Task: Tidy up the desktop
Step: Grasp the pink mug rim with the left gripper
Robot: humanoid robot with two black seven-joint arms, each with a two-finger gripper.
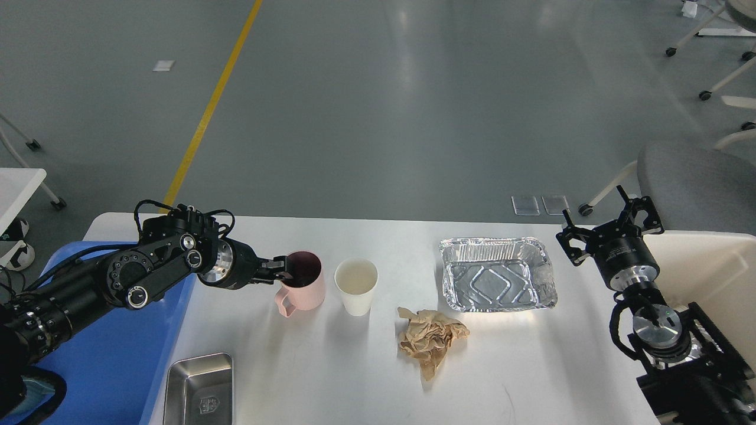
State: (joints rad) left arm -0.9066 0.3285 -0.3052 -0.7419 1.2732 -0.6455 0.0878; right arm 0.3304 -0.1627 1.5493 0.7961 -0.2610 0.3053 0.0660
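Note:
The white desktop carries a pink mug, a white paper cup, a crumpled brown paper, an empty foil tray and a small steel tray. My left gripper reaches in from the left and is at the mug's left rim, one finger inside and one outside; it looks shut on the rim. My right gripper is open and empty at the desktop's right edge, to the right of the foil tray.
A blue plastic tray lies at the left under my left arm. A cream-white bin stands at the right behind my right arm. A grey chair and wheeled table legs stand on the floor beyond.

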